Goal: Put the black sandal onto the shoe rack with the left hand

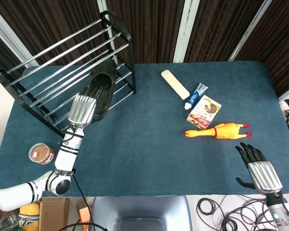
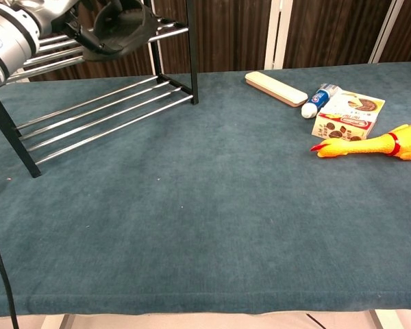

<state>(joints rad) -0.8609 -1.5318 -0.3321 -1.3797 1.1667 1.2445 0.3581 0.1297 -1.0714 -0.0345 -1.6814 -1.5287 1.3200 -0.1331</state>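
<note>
The left robot hand point(image 1: 82, 110) grips the black sandal point(image 1: 100, 89) by its heel, toe aimed at one o'clock over the shoe rack point(image 1: 48, 62) — set low, ready to lay across the bars. Forearm stretches up from seven o'clock. The right robot hand point(image 1: 258, 168) idles, fingers spread, holding nothing.

Counter point(image 1: 149, 144) topped with blue cloth. Black shoe rack point(image 1: 62, 67) at far-left corner. Can point(image 1: 41, 153) near left edge. Right half: beige bar point(image 1: 175, 84), tube point(image 1: 196, 95), snack box point(image 1: 204, 111), rubber chicken point(image 1: 220, 130).
</note>
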